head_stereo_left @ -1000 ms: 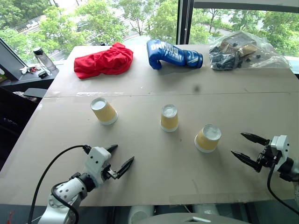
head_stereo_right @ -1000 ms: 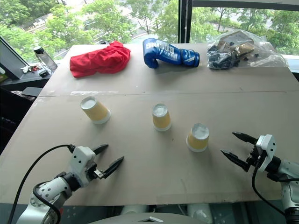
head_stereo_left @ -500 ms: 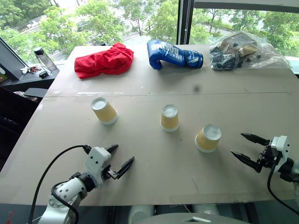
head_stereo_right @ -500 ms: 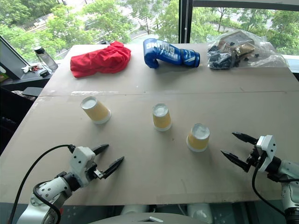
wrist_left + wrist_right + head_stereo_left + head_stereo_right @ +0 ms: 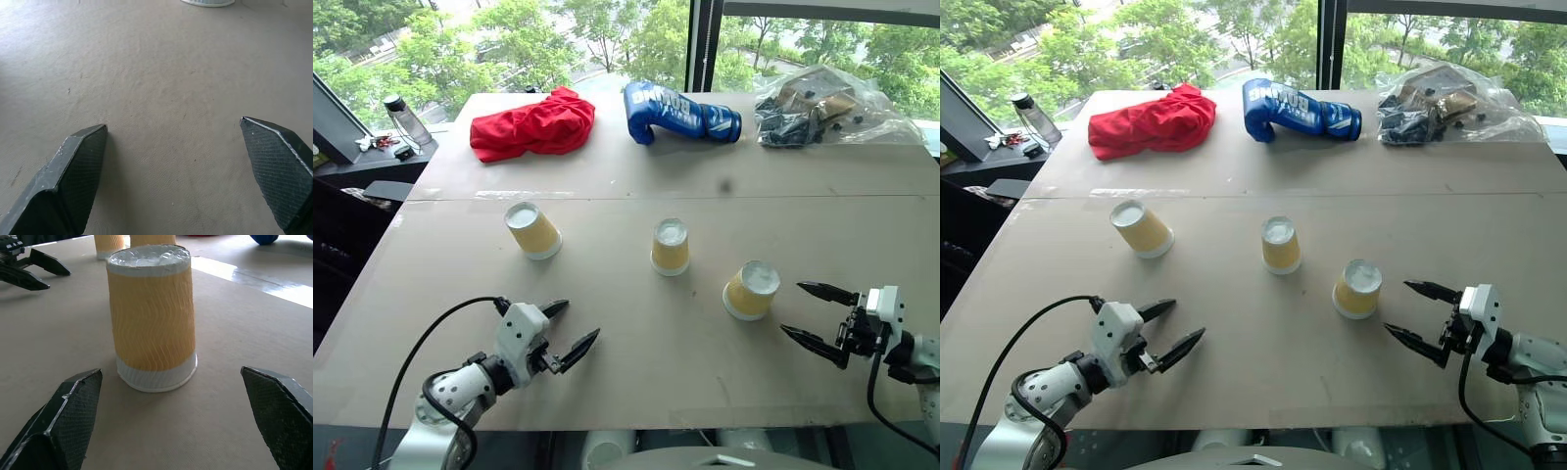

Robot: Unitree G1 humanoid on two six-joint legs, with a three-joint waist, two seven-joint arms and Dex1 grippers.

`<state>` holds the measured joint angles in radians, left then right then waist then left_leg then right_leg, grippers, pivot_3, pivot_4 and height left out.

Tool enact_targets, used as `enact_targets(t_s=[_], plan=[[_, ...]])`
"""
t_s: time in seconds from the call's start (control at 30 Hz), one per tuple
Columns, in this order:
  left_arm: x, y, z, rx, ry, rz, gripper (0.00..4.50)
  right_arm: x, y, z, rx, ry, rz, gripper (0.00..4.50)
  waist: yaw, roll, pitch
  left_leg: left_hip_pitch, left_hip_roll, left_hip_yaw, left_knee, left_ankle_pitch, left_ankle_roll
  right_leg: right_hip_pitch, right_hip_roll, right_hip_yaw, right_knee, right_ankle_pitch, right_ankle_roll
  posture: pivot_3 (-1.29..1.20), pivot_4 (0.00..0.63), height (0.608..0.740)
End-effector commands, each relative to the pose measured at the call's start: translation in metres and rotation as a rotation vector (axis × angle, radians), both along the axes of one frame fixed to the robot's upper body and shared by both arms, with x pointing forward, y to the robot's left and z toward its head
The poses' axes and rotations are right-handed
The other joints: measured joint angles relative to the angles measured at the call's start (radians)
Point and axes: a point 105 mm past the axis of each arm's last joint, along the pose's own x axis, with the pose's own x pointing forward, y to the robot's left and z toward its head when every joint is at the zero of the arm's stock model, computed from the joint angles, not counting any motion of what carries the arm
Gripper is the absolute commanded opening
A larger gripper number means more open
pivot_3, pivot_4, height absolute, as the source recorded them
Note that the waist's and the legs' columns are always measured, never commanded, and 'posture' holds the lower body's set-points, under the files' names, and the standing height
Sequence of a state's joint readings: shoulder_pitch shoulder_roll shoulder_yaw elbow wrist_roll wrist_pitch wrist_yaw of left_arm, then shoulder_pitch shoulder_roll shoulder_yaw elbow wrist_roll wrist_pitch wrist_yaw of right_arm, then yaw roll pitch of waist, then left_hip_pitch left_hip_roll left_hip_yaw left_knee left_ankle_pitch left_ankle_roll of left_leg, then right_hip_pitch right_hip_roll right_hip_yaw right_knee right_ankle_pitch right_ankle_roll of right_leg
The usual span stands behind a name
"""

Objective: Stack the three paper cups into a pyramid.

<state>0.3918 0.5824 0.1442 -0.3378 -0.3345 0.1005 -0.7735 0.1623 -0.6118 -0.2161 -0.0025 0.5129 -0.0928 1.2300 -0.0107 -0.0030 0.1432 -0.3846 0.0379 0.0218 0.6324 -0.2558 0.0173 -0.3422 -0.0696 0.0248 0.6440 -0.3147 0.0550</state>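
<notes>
Outdoors green trees (image 5: 524,34), indoors cardboard-covered table (image 5: 607,176)

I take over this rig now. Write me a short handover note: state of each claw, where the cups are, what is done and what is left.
Left claw: open, empty, low over the table near its front edge, apart from every cup.
Right claw: open, empty, pointing at the right cup, not touching it.
Cups: left cup, middle cup and right cup stand upside down, spaced apart in a row.
Done: nothing stacked.
Left: bring two cups together as a base, set the third on top.
</notes>
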Motion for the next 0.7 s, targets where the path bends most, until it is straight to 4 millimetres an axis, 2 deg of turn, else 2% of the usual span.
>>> enact_targets(t_s=[0.03, 0.1, 0.37, 0.53, 0.7], plan=[[-0.001, -0.016, 0.026, -0.063, -0.041, -0.133, 4.44, 0.001, 0.013, 0.013, 0.028, -0.045, 0.026, 4.50, 0.000, -0.001, 0.001, 0.000, 0.000, 0.000, 0.000, 0.000, 0.000, 0.000, 0.000, 0.000, 0.000, 0.000, 0.000, 0.00, 0.150, 0.740], [-0.003, -0.026, 0.044, -0.092, -0.056, -0.249, 4.44, 0.001, 0.021, 0.018, 0.035, -0.062, 0.044, 4.50, 0.001, -0.002, 0.002, -0.002, 0.000, -0.001, 0.000, 0.000, 0.000, -0.001, 0.000, -0.001, 0.000, 0.000, 0.001, 0.00, 0.150, 0.740], [-0.007, -0.045, 0.099, -0.153, -0.105, -0.467, 4.44, 0.006, 0.039, 0.029, 0.057, -0.089, 0.071, 4.50, -0.001, -0.003, 0.003, -0.004, 0.000, -0.003, 0.001, 0.000, 0.000, -0.002, 0.000, -0.004, -0.001, 0.001, 0.002, 0.00, 0.150, 0.740], [-0.007, -0.053, 0.118, -0.149, -0.128, -0.532, 4.44, 0.015, 0.047, 0.036, 0.098, -0.090, 0.043, 4.50, -0.001, -0.004, 0.004, -0.005, 0.000, -0.004, 0.002, 0.000, 0.000, -0.002, 0.005, -0.005, -0.001, 0.001, 0.002, 0.00, 0.150, 0.740], [-0.006, -0.057, 0.125, -0.143, -0.134, -0.553, 4.44, 0.019, 0.050, 0.034, 0.075, -0.089, 0.033, 4.50, 0.000, -0.004, 0.004, -0.005, -0.001, -0.004, 0.002, 0.000, 0.000, -0.002, 0.008, -0.006, 0.000, 0.001, 0.003, 0.00, 0.150, 0.740]])
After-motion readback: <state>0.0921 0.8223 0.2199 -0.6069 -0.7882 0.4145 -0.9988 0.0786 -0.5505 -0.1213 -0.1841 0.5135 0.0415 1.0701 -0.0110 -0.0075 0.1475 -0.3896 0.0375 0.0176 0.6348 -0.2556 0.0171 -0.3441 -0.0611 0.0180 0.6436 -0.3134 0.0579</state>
